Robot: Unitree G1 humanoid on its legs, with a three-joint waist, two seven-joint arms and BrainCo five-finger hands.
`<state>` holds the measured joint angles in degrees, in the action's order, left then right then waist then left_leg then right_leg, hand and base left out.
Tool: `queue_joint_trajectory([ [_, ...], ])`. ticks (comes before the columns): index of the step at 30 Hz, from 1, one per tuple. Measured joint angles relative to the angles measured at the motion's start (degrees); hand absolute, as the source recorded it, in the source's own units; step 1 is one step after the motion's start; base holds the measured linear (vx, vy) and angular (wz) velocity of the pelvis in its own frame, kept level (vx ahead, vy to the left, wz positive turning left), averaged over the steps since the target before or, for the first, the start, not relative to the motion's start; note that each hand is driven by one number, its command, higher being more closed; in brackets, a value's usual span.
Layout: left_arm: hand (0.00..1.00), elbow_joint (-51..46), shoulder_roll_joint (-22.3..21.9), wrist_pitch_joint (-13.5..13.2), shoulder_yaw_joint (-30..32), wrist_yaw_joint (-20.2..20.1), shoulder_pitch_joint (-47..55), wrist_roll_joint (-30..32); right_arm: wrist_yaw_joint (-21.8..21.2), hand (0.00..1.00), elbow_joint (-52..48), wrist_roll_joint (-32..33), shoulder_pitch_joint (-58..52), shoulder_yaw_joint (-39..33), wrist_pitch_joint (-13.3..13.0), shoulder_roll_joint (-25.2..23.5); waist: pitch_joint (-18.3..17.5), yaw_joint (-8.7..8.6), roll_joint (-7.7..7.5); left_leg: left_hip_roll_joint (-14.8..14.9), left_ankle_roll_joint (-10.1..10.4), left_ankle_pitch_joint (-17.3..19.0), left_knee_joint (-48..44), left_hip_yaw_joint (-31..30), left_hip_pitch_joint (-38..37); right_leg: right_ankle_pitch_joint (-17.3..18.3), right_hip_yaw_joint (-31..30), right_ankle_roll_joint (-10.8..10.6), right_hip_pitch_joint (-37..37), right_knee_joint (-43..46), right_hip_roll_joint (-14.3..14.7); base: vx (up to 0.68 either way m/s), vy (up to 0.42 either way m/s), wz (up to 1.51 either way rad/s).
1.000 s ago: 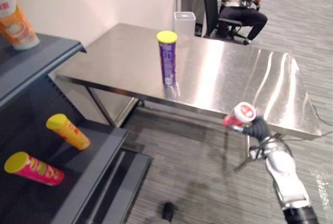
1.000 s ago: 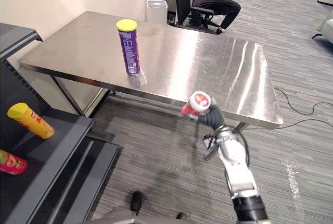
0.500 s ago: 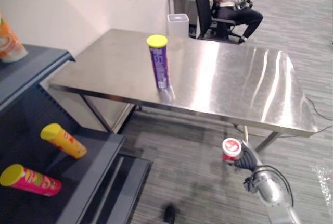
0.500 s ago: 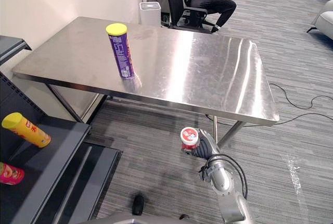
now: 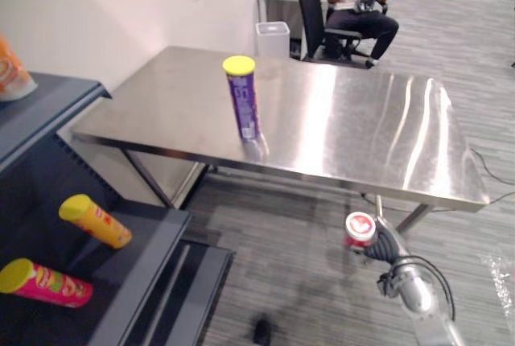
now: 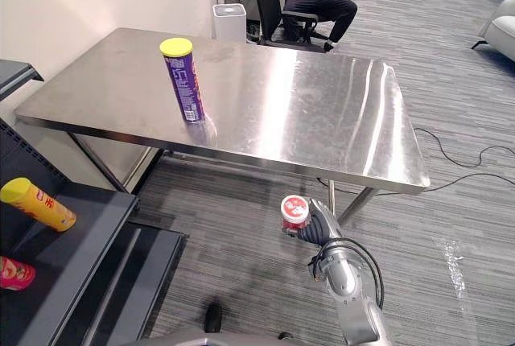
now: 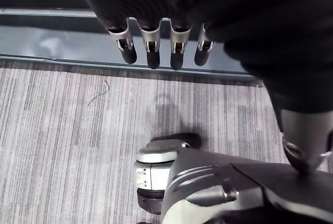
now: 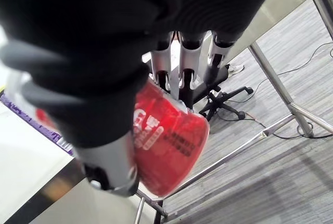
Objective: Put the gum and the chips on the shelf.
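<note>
right hand [image 6: 319, 230] curled round gum [image 6: 294, 212], above floor, in front of table [image 6: 338, 133] | chips [image 6: 183, 80] upright on table | left hand [image 7: 152, 53] fingers straight, holding nothing

Gum tub [image 5: 360, 229]: small and red, with a white-rimmed lid facing up. It is held roughly upright in the right hand [image 5: 384, 243], whose fingers curl round its side. It hangs in the air over the carpet, below and just in front of the steel table's [image 5: 362, 137] near edge.
Chips tube [image 5: 241, 96]: tall and purple with a yellow lid. It stands upright on the table's left part, nothing touching it.
Shelf [image 5: 153, 237]: dark grey unit at the robot's left, well apart from both items.
</note>
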<state>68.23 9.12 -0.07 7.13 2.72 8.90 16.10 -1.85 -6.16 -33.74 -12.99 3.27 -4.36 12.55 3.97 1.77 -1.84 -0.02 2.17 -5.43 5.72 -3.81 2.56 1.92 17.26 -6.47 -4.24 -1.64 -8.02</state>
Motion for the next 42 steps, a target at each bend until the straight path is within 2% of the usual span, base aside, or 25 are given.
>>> queue_joint_trajectory([
  [8,0.0,-0.31,0.09,-0.02,-0.04,0.02,-0.16,-0.24,-0.04,1.0,-0.08,0.61,0.07,0.12,0.02,0.03,0.48,0.41,-0.23,-0.01,0.37,-0.3,-0.23,-2.76,0.0,1.17,2.65,0.35,-0.92,1.8,0.33,0.0,-0.018,0.18],
  [11,0.0,-1.07,0.13,-0.19,-0.14,-0.09,-1.53,-0.93,-0.07,1.0,-0.4,1.89,0.91,0.16,0.03,1.24,2.96,1.13,-0.18,0.3,1.09,-1.2,-0.24,-5.35,0.43,3.55,5.41,1.08,-0.35,5.73,0.29,-0.05,-0.059,0.5],
  [12,0.0,-1.23,0.14,-0.23,-0.21,-0.17,-2.69,-2.56,-0.09,1.0,-0.67,2.7,1.23,0.14,0.03,2.29,3.94,1.5,-0.12,0.85,0.93,-0.89,-0.19,-3.94,1.8,5.33,6.56,1.5,1.41,9.33,-0.08,-0.15,-0.069,0.57],
  [13,0.0,-1.86,0.11,-0.2,-0.12,0.02,-3.25,-2.86,-0.21,1.0,-1.22,2.71,1.27,0.11,0.1,3.3,4.19,1.68,0.38,2.04,0.17,0.27,0.05,0.96,3.83,6.24,8.18,2.1,3.31,11.27,-0.13,-0.14,-0.06,0.62],
  [14,0.0,-2.32,0.11,-0.22,-0.17,0.07,-3.45,-3.69,-0.25,1.0,-1.69,2.71,1.27,0.0,0.14,3.74,4.03,1.65,0.01,2.89,-0.81,1.41,-0.1,3.82,4.39,6.34,9.08,2.26,3.98,11.5,-0.16,-0.06,-0.062,0.82],
  [15,0.0,-2.37,0.97,-0.26,-0.17,0.08,-5.41,-4.72,-0.24,1.0,-2.78,2.79,1.47,-0.79,0.09,4.34,4.82,1.45,-1.08,4.98,-5.74,5.08,-2.75,15.59,7.01,6.49,10.97,2.7,5.69,11.38,-1.56,-0.01,-0.032,0.7],
  [17,0.0,-2.63,0.93,-0.39,-0.23,0.07,-6.05,-4.76,-0.23,1.0,-3.13,2.79,1.44,-2.31,0.31,4.51,5.27,1.41,-0.32,8.22,-9.35,4.02,-11.8,23.69,10.89,7.96,13.32,3.56,7.42,14.81,-2.34,0.0,-0.041,0.62],
  [18,0.0,-3.73,0.73,-0.5,-1.19,0.06,-5.85,-4.66,-0.24,1.0,-3.37,2.81,1.22,-3.21,0.49,4.98,5.65,1.51,1.47,10.13,-9.01,1.77,-15.69,27.17,12.15,9.89,14.4,3.89,7.94,18.07,-1.56,-0.06,-0.106,1.17],
  [19,0.0,-7.03,1.42,-1.35,-4.78,-0.15,-5.84,-3.98,-0.33,1.0,-3.41,2.81,0.39,-4.09,0.71,5.44,5.86,0.07,1.18,8.42,-6.12,-4.55,-13.0,26.32,13.32,12.12,14.99,6.41,8.84,18.41,-2.18,-0.1,-0.112,1.31],
  [20,0.0,-7.31,1.3,-1.81,-4.81,-0.32,-6.13,-3.87,-0.37,1.0,-3.48,2.81,-0.06,-4.49,0.6,5.54,5.56,-0.25,0.79,7.06,-6.42,-8.72,-8.63,26.3,12.53,11.78,16.73,5.92,8.61,17.16,-3.1,-0.12,-0.043,1.41],
  [21,0.0,-6.98,1.34,-1.89,-5.13,-0.51,-7.71,-3.49,-0.42,1.0,-3.56,2.79,-0.48,-5.45,0.57,4.83,6.07,0.0,0.42,8.31,-9.37,-2.12,-16.28,31.1,13.44,10.51,19.96,5.25,8.18,16.78,-4.45,-0.05,-0.095,0.94],
  [22,0.0,-6.71,1.96,-1.89,-5.83,-0.95,-7.68,-3.46,-0.44,1.0,-3.74,2.79,-0.28,-5.18,0.68,3.95,6.46,-0.04,0.06,12.0,-9.23,5.3,-29.27,38.27,13.47,10.39,21.96,5.27,7.48,16.95,-5.32,-0.02,-0.112,0.97],
  [23,0.0,-6.48,2.06,-1.84,-6.13,-0.93,-7.43,-3.45,-0.49,1.0,-4.24,2.79,-0.71,-5.04,0.62,3.96,6.68,-0.43,-0.16,14.16,-8.63,7.27,-34.96,41.71,12.45,10.37,23.57,5.32,6.93,16.98,-5.99,-0.04,-0.136,0.94],
  [24,0.0,-5.95,1.99,-1.85,-6.33,-0.9,-7.26,-3.36,-0.52,1.0,-4.4,2.79,-1.54,-5.24,0.64,4.22,6.6,-0.77,-0.05,16.06,-7.97,7.68,-38.6,44.41,10.58,10.37,25.18,5.32,6.57,17.13,-6.87,-0.05,-0.023,1.03],
  [26,0.0,-3.71,1.41,-1.8,-6.94,-1.08,-7.14,-1.16,-1.01,1.0,-4.44,2.78,-2.38,-5.51,0.67,5.44,6.02,-2.09,1.78,19.4,-7.02,5.43,-39.63,48.46,5.47,10.38,29.53,5.29,6.13,18.08,-9.05,-0.05,0.048,1.08],
  [27,0.0,-3.23,1.09,-1.8,-6.93,-1.21,-7.18,-0.66,-1.14,1.0,-4.43,2.78,-2.26,-5.81,0.69,5.51,6.13,-2.49,2.22,19.37,-6.44,4.76,-39.08,49.25,5.44,10.29,30.39,5.13,6.15,18.45,-9.59,-0.05,0.116,0.92],
  [28,0.0,-3.17,1.21,-1.84,-7.21,-1.24,-6.92,0.77,-1.26,1.0,-4.4,2.77,-2.1,-6.01,0.71,5.33,5.9,-2.85,2.9,18.85,-7.46,4.01,-38.97,52.16,5.78,9.71,31.71,4.22,6.04,18.5,-10.53,-0.05,0.125,0.76],
  [29,0.0,-3.21,1.25,-1.86,-7.28,-1.27,-6.7,1.06,-1.26,1.0,-4.42,2.77,-2.3,-6.12,0.62,5.34,5.93,-2.71,2.86,18.23,-7.6,3.57,-38.66,52.92,6.48,8.93,32.96,3.55,5.88,17.56,-11.14,-0.05,0.13,0.65],
  [32,0.0,-3.25,1.26,-1.92,-7.33,-1.36,-6.64,1.28,-1.24,1.0,-4.4,2.73,-2.14,-6.28,0.63,4.8,5.92,-2.88,2.88,16.69,-7.53,3.56,-36.07,53.36,7.31,6.92,35.73,3.54,5.29,15.64,-11.06,-0.06,0.114,0.49],
  [33,0.0,-3.23,1.27,-1.89,-7.32,-1.45,-6.65,1.46,-1.24,1.0,-4.36,2.71,-2.38,-6.29,0.67,4.21,5.97,-3.08,2.79,15.36,-7.51,3.58,-33.65,53.18,7.31,5.65,37.05,3.68,4.79,14.09,-10.74,-0.09,0.12,0.48],
  [37,0.0,-3.19,1.07,-1.84,-8.4,-2.01,-6.96,1.58,-1.21,1.0,-2.91,2.69,-2.67,-5.93,0.69,2.35,6.02,-3.04,2.86,9.35,-6.65,4.06,-20.28,48.6,6.23,1.01,38.92,3.52,5.14,7.66,-7.89,-0.12,0.123,0.25],
  [40,0.0,-3.14,1.03,-1.87,-9.01,-2.16,-7.11,1.64,-1.16,1.0,0.9,2.59,-1.75,-4.13,1.17,1.69,6.35,-3.02,2.62,8.31,-4.85,5.23,-15.16,44.65,4.75,-0.63,38.45,3.6,5.1,5.01,-5.63,-0.15,0.11,-0.07],
  [42,0.0,-3.35,1.02,-1.91,-8.97,-2.23,-7.09,1.53,-0.98,1.0,2.31,2.54,-1.03,-2.9,1.25,1.59,6.62,-2.55,2.34,8.26,-3.9,5.88,-14.84,42.6,4.18,-1.12,36.85,3.75,5.59,4.86,-5.22,-0.13,0.085,-0.42],
])
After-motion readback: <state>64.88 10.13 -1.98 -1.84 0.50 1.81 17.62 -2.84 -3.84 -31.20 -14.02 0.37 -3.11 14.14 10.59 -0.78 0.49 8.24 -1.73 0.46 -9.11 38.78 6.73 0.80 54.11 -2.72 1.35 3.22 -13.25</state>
